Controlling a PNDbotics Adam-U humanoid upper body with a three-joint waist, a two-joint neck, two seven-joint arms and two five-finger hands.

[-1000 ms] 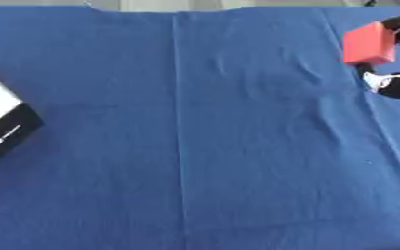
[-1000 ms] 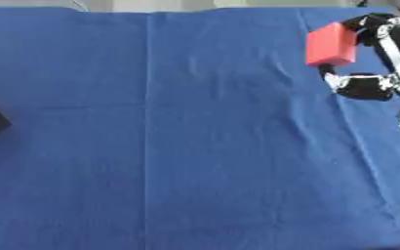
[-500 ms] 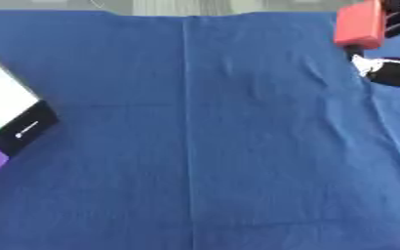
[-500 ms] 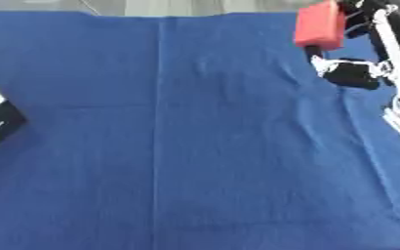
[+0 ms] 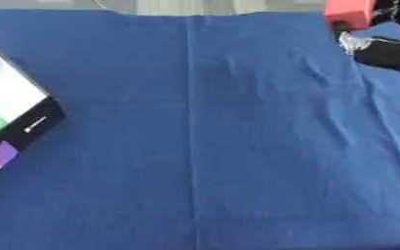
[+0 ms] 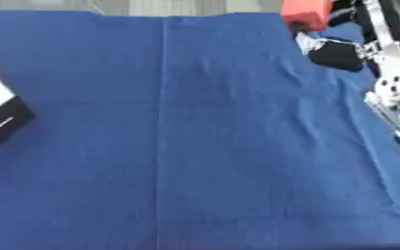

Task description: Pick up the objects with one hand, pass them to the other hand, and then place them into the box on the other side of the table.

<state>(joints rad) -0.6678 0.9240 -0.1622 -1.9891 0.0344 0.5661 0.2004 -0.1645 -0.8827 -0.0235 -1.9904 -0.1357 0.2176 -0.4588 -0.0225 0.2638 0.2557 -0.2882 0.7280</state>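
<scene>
Box [image 5: 15, 117] at nine o'clock, cut by the left edge: black side, white, green and purple patches within, contents not to be made out. Bare blue cloth [image 5: 203, 146] across the middle. Red block [image 6: 305, 12] at one o'clock, at the top edge, just left of the right hand [image 6: 336, 52]. Gripped, not merely alongside. Left hand absent, so right arm nearer. Box well apart, toward nine o'clock from the block.
</scene>
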